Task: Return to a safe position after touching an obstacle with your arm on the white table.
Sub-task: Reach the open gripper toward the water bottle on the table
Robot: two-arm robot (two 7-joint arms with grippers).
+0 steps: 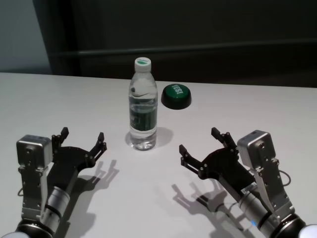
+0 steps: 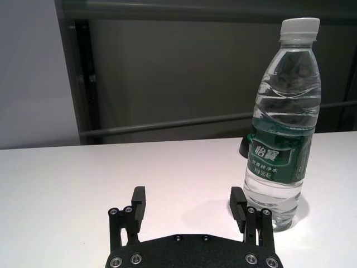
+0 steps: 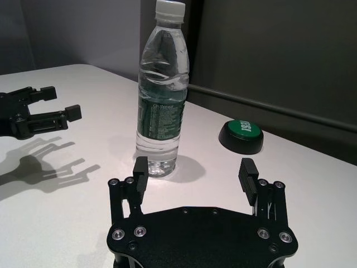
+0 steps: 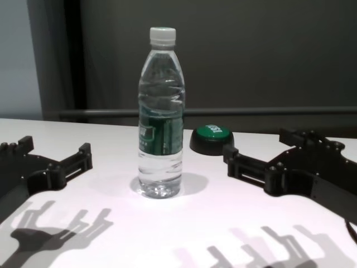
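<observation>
The obstacle (image 1: pixel 142 104) is a tall clear water bottle with a white cap and a dark green label. It stands upright in the middle of the white table (image 1: pixel 49 99). My left gripper (image 1: pixel 83 135) hovers low to the bottle's left, open and empty, a short gap from it. To the bottle's right my right gripper (image 1: pixel 199 140) is also open and holds nothing. The left wrist view has the obstacle (image 2: pixel 281 139) just beyond and beside the open left gripper (image 2: pixel 188 201). In the right wrist view the obstacle (image 3: pixel 163 95) stands ahead of the open right gripper (image 3: pixel 194 169). Neither gripper touches it.
A round green push button on a black base (image 1: pixel 176 95) sits behind and to the right of the bottle, near the table's far edge. A dark wall with a horizontal rail runs behind the table. Bare tabletop spreads on both sides and in front (image 4: pixel 234 223).
</observation>
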